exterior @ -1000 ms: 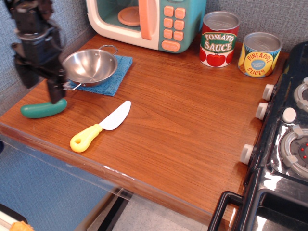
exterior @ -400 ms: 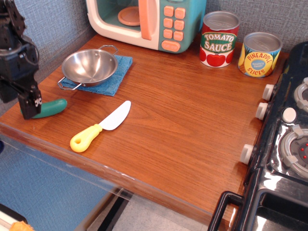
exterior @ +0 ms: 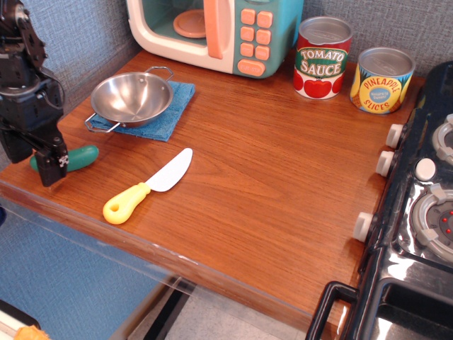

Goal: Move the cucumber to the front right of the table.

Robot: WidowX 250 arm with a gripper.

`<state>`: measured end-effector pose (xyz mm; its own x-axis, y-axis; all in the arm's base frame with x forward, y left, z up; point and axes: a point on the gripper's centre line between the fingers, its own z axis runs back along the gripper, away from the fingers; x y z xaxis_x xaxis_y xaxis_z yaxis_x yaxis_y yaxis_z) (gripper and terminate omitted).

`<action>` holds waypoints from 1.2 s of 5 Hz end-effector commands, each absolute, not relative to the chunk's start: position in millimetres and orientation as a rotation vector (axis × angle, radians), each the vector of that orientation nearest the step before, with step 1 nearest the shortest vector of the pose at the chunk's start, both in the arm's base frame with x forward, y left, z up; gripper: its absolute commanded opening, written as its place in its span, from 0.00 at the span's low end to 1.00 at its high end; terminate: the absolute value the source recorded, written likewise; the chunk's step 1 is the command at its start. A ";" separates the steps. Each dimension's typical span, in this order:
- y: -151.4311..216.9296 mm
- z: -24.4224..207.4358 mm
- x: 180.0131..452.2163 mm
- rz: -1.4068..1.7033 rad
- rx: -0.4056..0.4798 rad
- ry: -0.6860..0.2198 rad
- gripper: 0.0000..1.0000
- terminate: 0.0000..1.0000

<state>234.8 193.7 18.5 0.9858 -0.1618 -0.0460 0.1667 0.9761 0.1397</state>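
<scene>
Wood-grain table [exterior: 269, 163]; gripper [exterior: 51, 168] straddles the cucumber [exterior: 79, 157] lying flat.

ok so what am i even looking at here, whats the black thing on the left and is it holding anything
These are pictures taken from a camera looking down at a toy kitchen from the front. The black thing at the left edge is a robot arm; its lower end is the gripper, the part that pinches things. It sits low over the left end of a green toy cucumber, partly covering it. The gripper is open and has not closed on the cucumber.

Everything rests on a brown wooden table. On it are a toy knife with a yellow handle, a small metal pan on a blue cloth, a toy microwave and two cans, tomato sauce and pineapple slices. A black toy stove stands at the right.
</scene>
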 end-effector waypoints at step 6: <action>137.5 49.5 242.5 -0.089 0.099 -0.091 0.00 0.00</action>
